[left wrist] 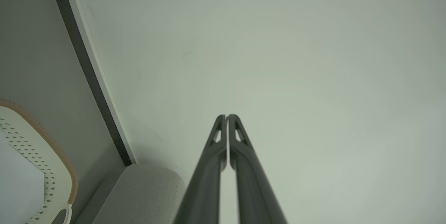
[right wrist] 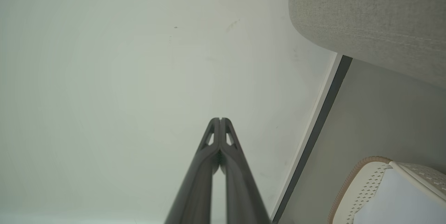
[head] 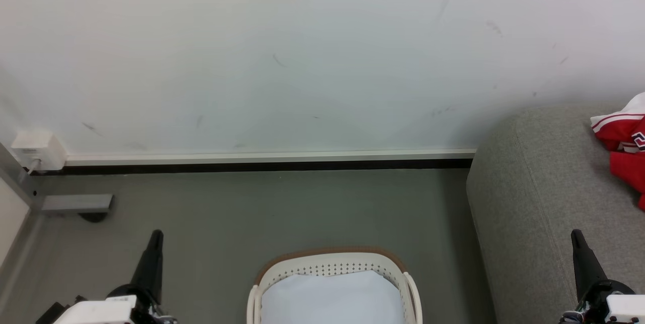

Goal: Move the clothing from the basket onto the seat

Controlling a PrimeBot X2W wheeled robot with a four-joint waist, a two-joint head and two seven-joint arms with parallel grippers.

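Observation:
The red clothing (head: 625, 155) with white striped trim lies on the grey seat (head: 534, 203) at the right edge of the head view. The cream basket (head: 330, 266) with a brown rim sits on the floor at bottom centre, showing a pale white sheet inside. My left gripper (head: 156, 236) stands shut at lower left, well left of the basket. My right gripper (head: 576, 236) is shut at lower right, over the seat's front. In the wrist views the left gripper (left wrist: 227, 116) and right gripper (right wrist: 220, 119) have their fingers pressed together, holding nothing. Basket (left wrist: 52, 168) and seat (left wrist: 143, 192) appear at lower left in the left wrist view.
A white wall (head: 302, 52) with a dark baseboard (head: 252, 165) runs behind the grey floor (head: 282, 208). A white socket box (head: 38, 150) and a grey metal foot (head: 75, 204) sit at the far left. The seat (right wrist: 369, 18) and basket (right wrist: 369, 182) show in the right wrist view.

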